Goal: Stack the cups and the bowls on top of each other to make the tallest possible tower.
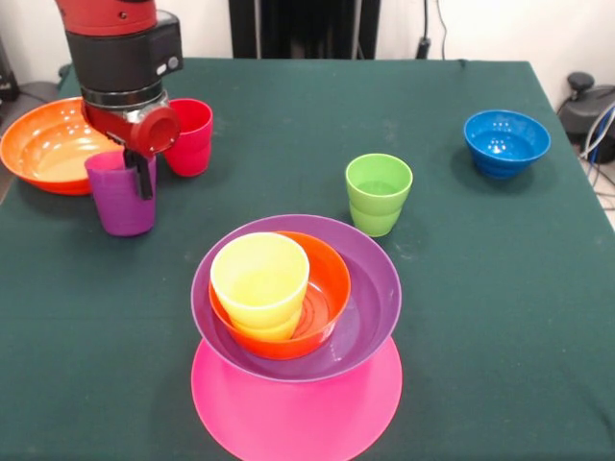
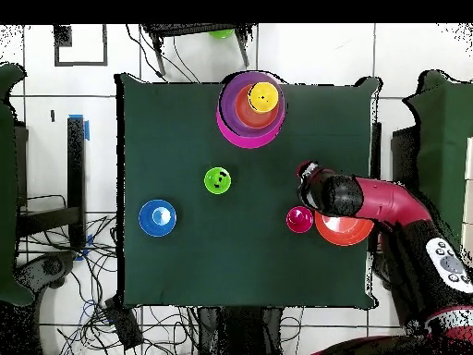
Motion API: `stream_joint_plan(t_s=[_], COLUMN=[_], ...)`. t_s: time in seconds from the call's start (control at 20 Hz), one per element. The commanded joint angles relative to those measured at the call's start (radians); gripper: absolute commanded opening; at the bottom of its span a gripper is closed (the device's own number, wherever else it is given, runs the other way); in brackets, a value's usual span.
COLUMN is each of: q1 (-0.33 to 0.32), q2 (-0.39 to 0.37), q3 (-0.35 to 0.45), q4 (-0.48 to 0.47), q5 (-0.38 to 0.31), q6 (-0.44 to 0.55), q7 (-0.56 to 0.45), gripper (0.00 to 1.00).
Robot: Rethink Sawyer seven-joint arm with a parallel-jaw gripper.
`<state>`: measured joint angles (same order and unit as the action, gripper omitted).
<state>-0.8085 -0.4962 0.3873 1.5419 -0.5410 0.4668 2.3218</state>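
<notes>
The tower stands near the front edge: an upturned pink bowl point(image 1: 296, 408), a purple bowl point(image 1: 370, 298), a small orange bowl point(image 1: 327, 288) and the yellow cup point(image 1: 259, 279) nested on top. It also shows in the overhead view point(image 2: 249, 116). My gripper point(image 1: 139, 178) is down at the rim of the purple cup point(image 1: 117, 202), which stands upright on the table. In the overhead view the gripper point(image 2: 306, 176) hides that cup. The red cup point(image 1: 192, 139) stands just behind. The green cup point(image 1: 378, 192) and the small blue bowl point(image 1: 506, 142) stand alone. The large orange bowl point(image 1: 43, 144) lies at the far left.
The green tablecloth point(image 1: 480, 317) covers the whole table. In the overhead view the red cup point(image 2: 299, 219) and the large orange bowl point(image 2: 344, 229) lie next to my arm point(image 2: 379, 201). The green cup point(image 2: 217, 180) and the blue bowl point(image 2: 157, 217) are further off. Cables lie on the floor.
</notes>
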Motion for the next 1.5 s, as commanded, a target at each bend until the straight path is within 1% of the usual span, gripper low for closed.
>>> stream_joint_plan(t_s=[0.05, 0.1, 0.2, 0.3, 0.45, 0.7, 0.95, 1.05, 1.1, 1.4, 1.5], q1=[0.007, 0.006, 0.008, 0.009, 0.021, 0.052, 0.082, 0.097, 0.107, 0.167, 0.188], q2=[-0.091, -0.135, -0.185, -0.218, -0.258, -0.303, -0.302, -0.303, -0.298, -0.275, -0.267], q3=[0.048, 0.060, 0.080, 0.101, 0.116, 0.133, 0.157, 0.164, 0.167, 0.164, 0.158], q4=[0.082, 0.100, 0.116, 0.119, 0.115, 0.099, 0.044, 0.014, -0.012, -0.120, -0.151], q5=[-0.024, -0.005, 0.022, 0.048, 0.084, 0.133, 0.165, 0.172, 0.181, 0.212, 0.215], q6=[0.046, 0.071, 0.100, 0.126, 0.169, 0.206, 0.225, 0.224, 0.241, 0.288, 0.288], q7=[-0.142, -0.150, -0.155, -0.160, -0.155, -0.128, -0.120, -0.117, -0.116, -0.094, -0.079], gripper=[0.00, 0.00, 0.00, 0.00, 0.00, 0.00, 0.00, 0.00, 0.00, 0.00, 0.00])
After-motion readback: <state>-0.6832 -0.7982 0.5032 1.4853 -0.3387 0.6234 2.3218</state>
